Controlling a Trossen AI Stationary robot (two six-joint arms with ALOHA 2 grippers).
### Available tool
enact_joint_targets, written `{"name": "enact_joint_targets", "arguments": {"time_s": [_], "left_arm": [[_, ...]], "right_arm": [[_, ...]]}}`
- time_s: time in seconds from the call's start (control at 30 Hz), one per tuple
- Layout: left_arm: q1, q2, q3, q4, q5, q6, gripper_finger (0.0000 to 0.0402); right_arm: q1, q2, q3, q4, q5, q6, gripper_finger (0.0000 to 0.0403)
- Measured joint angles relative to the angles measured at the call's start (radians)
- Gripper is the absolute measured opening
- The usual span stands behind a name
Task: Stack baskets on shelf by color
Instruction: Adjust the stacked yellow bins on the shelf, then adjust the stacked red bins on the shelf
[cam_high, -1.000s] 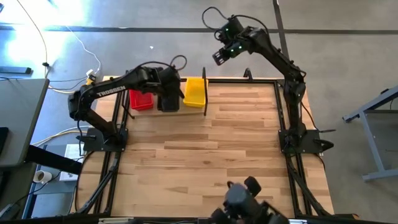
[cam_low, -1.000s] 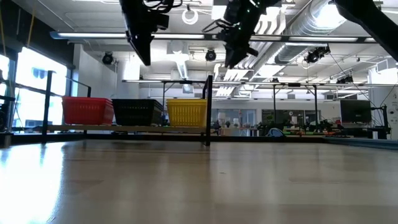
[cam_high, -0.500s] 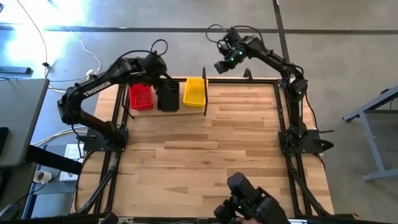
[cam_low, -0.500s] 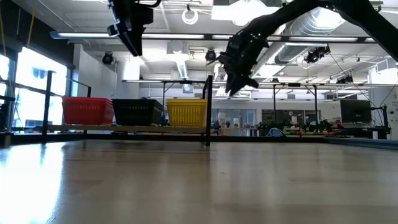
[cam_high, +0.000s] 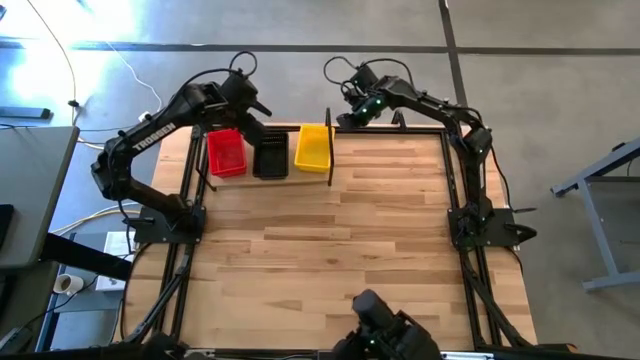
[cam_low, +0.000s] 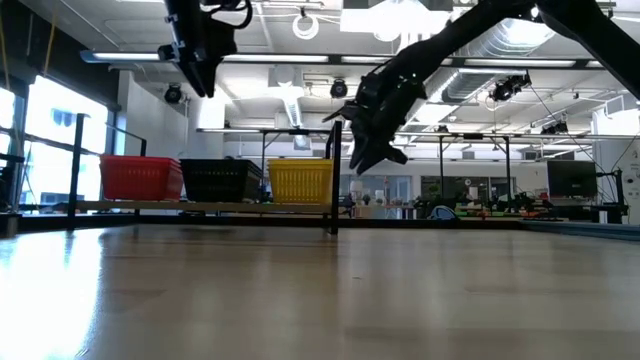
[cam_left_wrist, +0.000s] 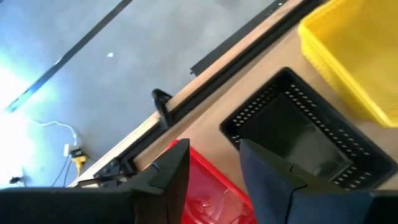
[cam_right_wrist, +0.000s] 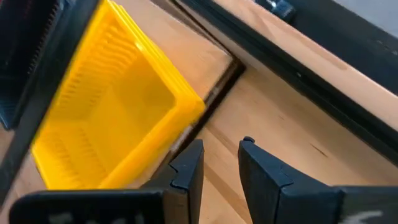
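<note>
Baskets in red, black and yellow sit side by side on the shelf, both grippers raised and empty.

Red basket (cam_high: 226, 155), black basket (cam_high: 270, 156) and yellow basket (cam_high: 313, 147) line the shelf (cam_low: 150, 207) at the upper left of the high view, red leftmost. Left gripper (cam_high: 251, 106) hangs above and behind the red and black baskets, its fingers (cam_left_wrist: 171, 171) parted on nothing. Right gripper (cam_high: 348, 114) hovers just right of the yellow basket, its fingers (cam_right_wrist: 189, 163) slightly apart, holding nothing.
</note>
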Motion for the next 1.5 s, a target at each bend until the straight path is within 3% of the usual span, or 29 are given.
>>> {"name": "enact_joint_targets", "arguments": {"time_s": [0.47,0.93,1.13,1.5], "left_arm": [[0.031,0.0,0.0,-0.001,0.0,0.085,0.0133],[0.031,0.0,0.0,-0.001,0.001,0.13,0.0133],[0.031,0.001,0.0,-0.005,0.053,0.126,0.0133],[0.031,0.01,0.0,-0.079,0.071,-0.182,0.0133]], "right_arm": [[0.054,0.006,-0.019,0.087,0.073,0.11,0.0087],[0.085,0.018,-0.018,0.154,0.074,0.151,0.0087],[0.085,0.019,-0.018,0.178,0.056,0.154,0.0087],[0.065,-0.027,-0.008,0.045,0.191,0.107,0.0087]]}}
